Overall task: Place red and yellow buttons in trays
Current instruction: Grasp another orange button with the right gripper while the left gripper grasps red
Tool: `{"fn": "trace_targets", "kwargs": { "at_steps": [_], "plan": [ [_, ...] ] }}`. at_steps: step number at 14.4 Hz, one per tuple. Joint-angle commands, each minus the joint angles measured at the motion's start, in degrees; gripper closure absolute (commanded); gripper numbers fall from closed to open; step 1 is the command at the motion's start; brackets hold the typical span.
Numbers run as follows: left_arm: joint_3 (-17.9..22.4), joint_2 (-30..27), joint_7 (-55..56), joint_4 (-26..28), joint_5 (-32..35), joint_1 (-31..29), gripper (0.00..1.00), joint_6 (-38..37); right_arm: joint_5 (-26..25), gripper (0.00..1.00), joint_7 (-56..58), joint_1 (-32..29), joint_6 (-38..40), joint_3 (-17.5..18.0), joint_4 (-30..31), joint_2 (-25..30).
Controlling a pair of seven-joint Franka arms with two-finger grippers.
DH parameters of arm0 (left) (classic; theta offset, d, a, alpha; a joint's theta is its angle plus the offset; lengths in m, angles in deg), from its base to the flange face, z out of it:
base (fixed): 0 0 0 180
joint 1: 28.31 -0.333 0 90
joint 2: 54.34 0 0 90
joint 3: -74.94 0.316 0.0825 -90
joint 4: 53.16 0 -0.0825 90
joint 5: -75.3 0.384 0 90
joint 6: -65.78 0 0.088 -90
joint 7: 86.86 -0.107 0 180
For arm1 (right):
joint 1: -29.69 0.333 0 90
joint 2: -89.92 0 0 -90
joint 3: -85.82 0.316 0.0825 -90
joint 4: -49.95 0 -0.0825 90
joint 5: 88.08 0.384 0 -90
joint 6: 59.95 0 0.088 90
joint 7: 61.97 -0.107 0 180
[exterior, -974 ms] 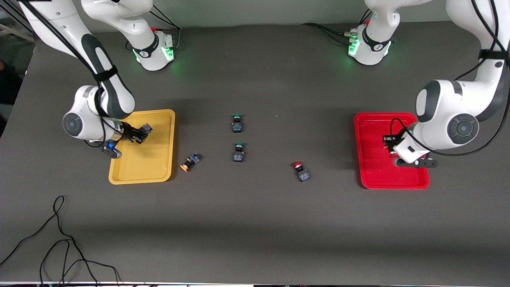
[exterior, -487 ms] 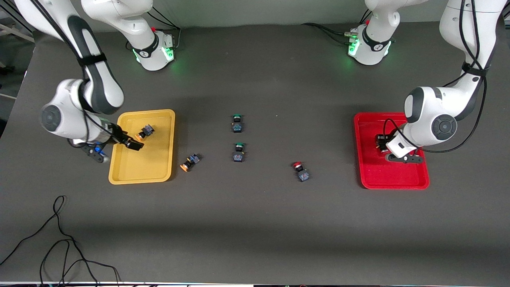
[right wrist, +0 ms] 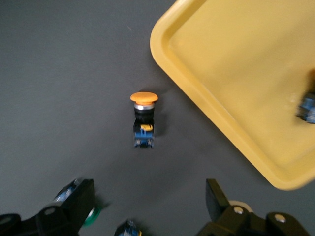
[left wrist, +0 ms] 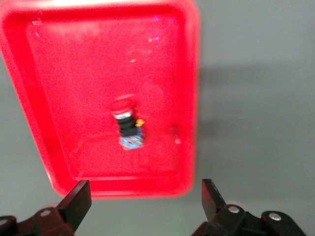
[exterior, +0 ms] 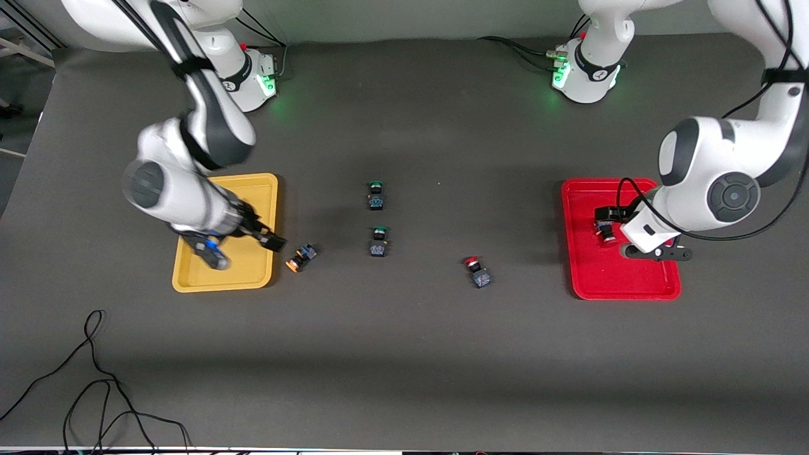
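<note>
One yellow-capped button (exterior: 301,258) lies on the table beside the yellow tray (exterior: 262,189); it also shows in the right wrist view (right wrist: 143,115). A second one lies in that tray (right wrist: 236,64), seen blurred at the picture's edge (right wrist: 307,105) and hidden by the arm in the front view. My right gripper (exterior: 270,240) is open and empty over the tray's rim (right wrist: 147,201). One red-capped button (exterior: 605,231) lies in the red tray (exterior: 588,281), also in the left wrist view (left wrist: 127,125). Another (exterior: 477,270) lies on the table. My left gripper (exterior: 610,215) is open above the red tray (left wrist: 142,196).
Two green-capped buttons (exterior: 376,194) (exterior: 378,241) lie mid-table, one nearer to the front camera than the other. A black cable (exterior: 95,379) curls near the front edge at the right arm's end.
My right gripper left a yellow button in the yellow tray and swung toward the loose yellow button. My left gripper drew back slightly from the red button in the red tray.
</note>
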Motion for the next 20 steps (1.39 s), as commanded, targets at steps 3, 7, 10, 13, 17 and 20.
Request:
{"fn": "trace_targets", "kwargs": {
  "at_steps": [3, 7, 10, 13, 17, 20],
  "plan": [
    [0.19, 12.87, 17.97, -25.42, -0.85, 12.41, 0.0, -9.41, -3.98, 0.0, -2.33, -0.67, -6.11, 0.06, -3.12, -11.15],
    [0.28, 21.67, 25.96, -28.97, 0.11, 17.52, 0.0, 0.04, -3.28, 0.0, -2.5, -0.49, -8.5, 0.67, -3.12, -13.0],
    [0.28, 26.77, 31.86, -27.39, 0.47, 20.68, 0.01, 8.67, -3.19, 0.0, -4.25, -0.06, -11.12, 1.38, -2.94, -14.58],
    [0.37, 27.92, 32.49, -22.39, 0.64, 21.22, 0.01, 16.68, -3.28, 0.3, -4.35, -0.06, -13.24, 1.65, -2.07, -15.29],
    [0.81, 30.03, 33.54, -17.55, 0.64, 22.36, 0.02, 25.92, -3.28, 1.0, -4.26, -0.23, -12.63, 1.73, -1.98, -14.06],
    [0.98, 31.61, 33.63, -16.58, 2.74, 22.8, 0.07, 28.64, -3.19, 1.0, -3.91, -0.67, -6.76, 1.65, -2.77, -9.77]
  ]
}}
